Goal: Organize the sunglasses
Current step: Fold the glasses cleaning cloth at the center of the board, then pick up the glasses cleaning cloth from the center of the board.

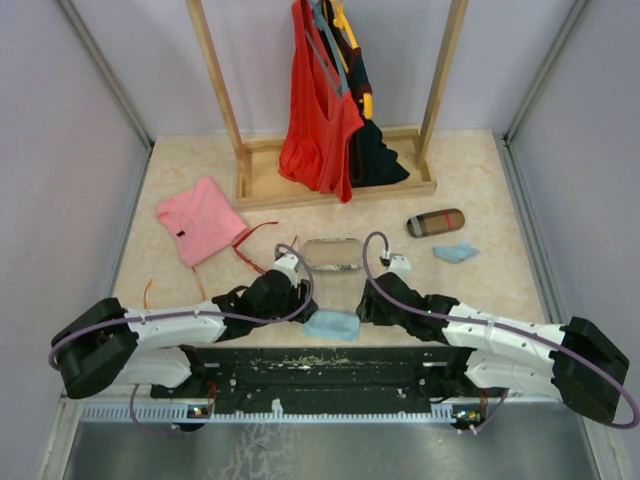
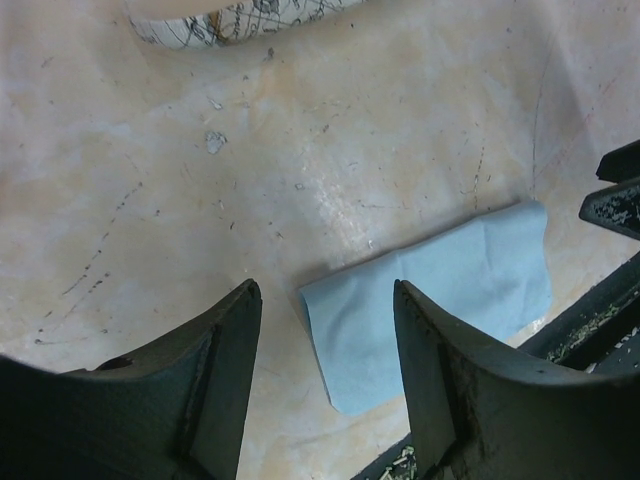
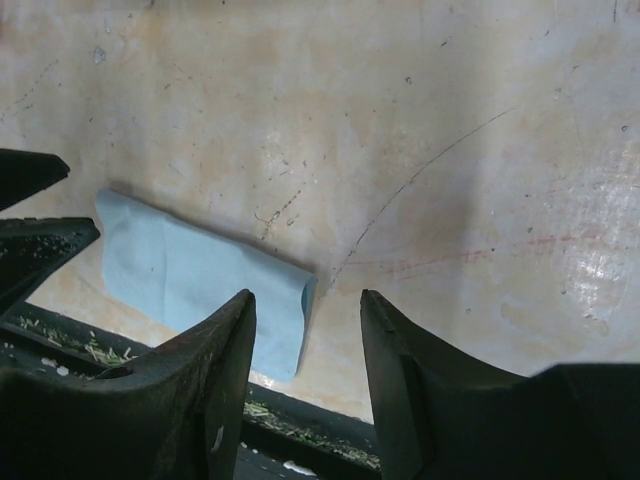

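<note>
A rectangular box lies on the table just beyond both grippers, with a silvery rim and a thin red cord lying to its left. A folded light blue cloth lies flat between the grippers at the table's near edge. My left gripper is open at the cloth's left end, its fingers empty. My right gripper is open at the cloth's right end, also holding nothing. Each wrist view shows the other gripper's black fingertips past the cloth.
A brown oblong case and a second, crumpled blue cloth lie at the right. A pink garment lies at the left. A wooden rack with hanging clothes stands at the back. The black base plate borders the cloth.
</note>
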Motion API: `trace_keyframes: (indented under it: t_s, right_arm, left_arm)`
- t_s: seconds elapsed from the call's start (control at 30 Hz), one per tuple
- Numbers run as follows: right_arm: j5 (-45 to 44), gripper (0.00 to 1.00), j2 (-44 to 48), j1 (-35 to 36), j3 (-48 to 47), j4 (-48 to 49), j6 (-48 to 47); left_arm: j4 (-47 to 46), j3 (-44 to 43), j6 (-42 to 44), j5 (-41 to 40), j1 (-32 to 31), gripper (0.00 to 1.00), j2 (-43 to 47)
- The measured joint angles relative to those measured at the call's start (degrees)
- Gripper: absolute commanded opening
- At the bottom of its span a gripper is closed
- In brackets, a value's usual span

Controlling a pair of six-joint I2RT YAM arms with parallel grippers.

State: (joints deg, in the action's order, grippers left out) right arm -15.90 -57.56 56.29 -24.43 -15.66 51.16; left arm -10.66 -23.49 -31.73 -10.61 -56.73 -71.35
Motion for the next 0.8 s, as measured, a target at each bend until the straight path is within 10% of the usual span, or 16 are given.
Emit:
trace_keyframes:
  t_s: [0.8]
  right_arm:
    - [8.61,0.41,-6.10,-3.63,0.46,2.51,5.35]
  left_arm:
    - [-0.46,-1.44,-0.76,4.35,0.26,0.54,-4.76]
